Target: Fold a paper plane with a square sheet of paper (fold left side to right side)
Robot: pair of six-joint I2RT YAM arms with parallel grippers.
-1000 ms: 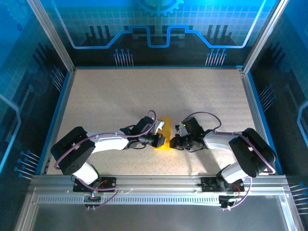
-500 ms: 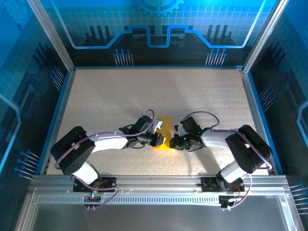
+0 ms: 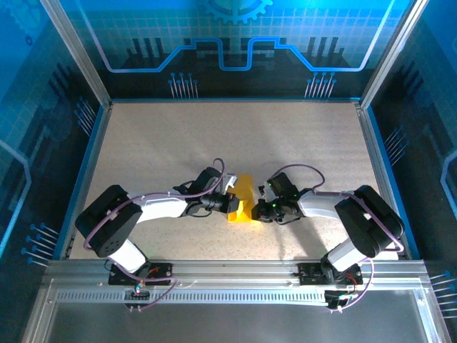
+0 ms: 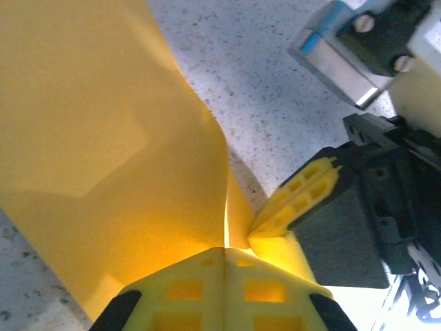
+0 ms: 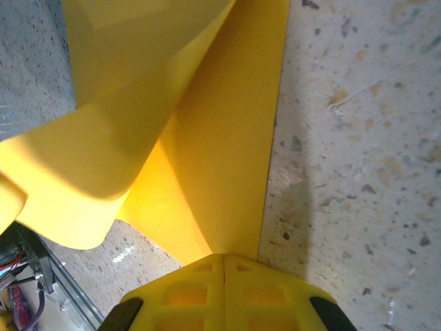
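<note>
Here the yellow sheet of paper (image 3: 243,201) sits near the middle of the speckled bench (image 3: 178,136), a little toward the near side, directly between the two tools. From above it reads as a narrow, partly folded shape with its long axis running away from the arms.

The left tool (image 3: 230,206) is clenched on the paper's left side. In the left wrist view its yellow, ribbed fingers (image 4: 186,289) meet at a closed seam, and the sheet of paper (image 4: 103,138) rises out of that seam as a broad curved flap lifted off the bench. The right tool (image 4: 272,234) shows just beyond that flap, touching the paper from the other side.

The right tool (image 3: 260,209) is likewise clenched on the paper's right side. In the right wrist view its fingers (image 5: 265,289) are pressed together, with the sheet of paper (image 5: 213,152) pinched at the seam; one layer lies flat on the bench with a straight right edge, while another layer curls up and over to the left.

The back wall (image 3: 235,43) carries a printed blue gear and circuit-line pattern; I can make out no lettering on it.
</note>
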